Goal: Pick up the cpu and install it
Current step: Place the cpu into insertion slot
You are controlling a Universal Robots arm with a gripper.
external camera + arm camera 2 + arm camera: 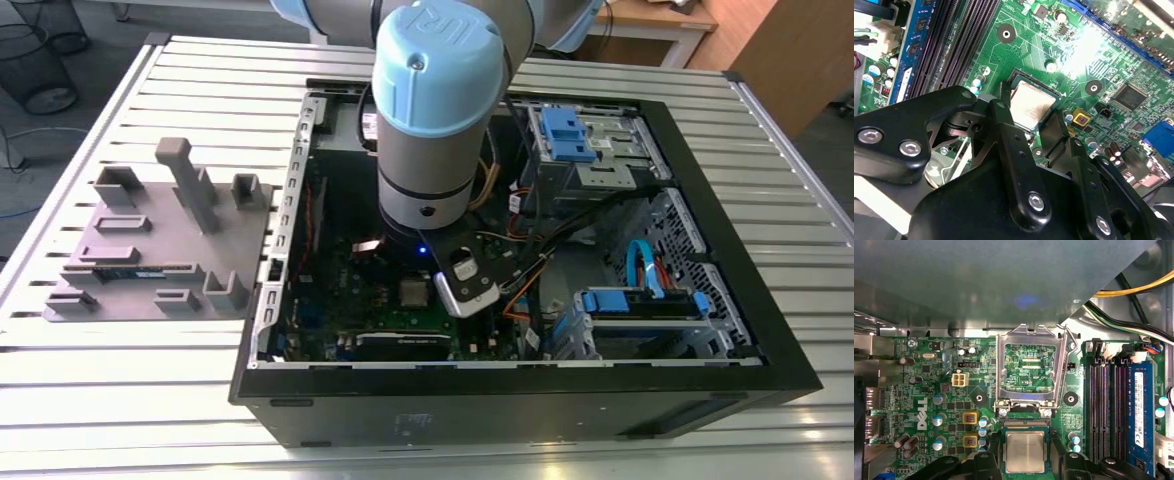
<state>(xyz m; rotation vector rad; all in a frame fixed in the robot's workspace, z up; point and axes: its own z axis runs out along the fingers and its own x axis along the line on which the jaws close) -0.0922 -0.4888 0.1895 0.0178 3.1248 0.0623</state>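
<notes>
Our claw (1030, 114) pinches the cpu (1025, 451) above the motherboard (949, 390). In the exterior view, 1 gray tray (147, 240) sits at 9 o'clock of the case (507, 410).

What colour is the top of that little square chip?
Silver-grey metal; the cpu shows best in the first wrist view.

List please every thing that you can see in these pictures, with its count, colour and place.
table: 1, silver, slatted, under everything
computer case: 1, black, open, on the table
fixture tray: 1, grey, exterior view's left of the case
motherboard: 1, green, inside the case
socket frame: 1, silver, raised open on the motherboard
cpu: 1, silver, beside the socket frame
memory slots: several, black, on the motherboard
arm: 1, grey with light-blue cap, over the case
claw: 1, black, at the cpu
</notes>
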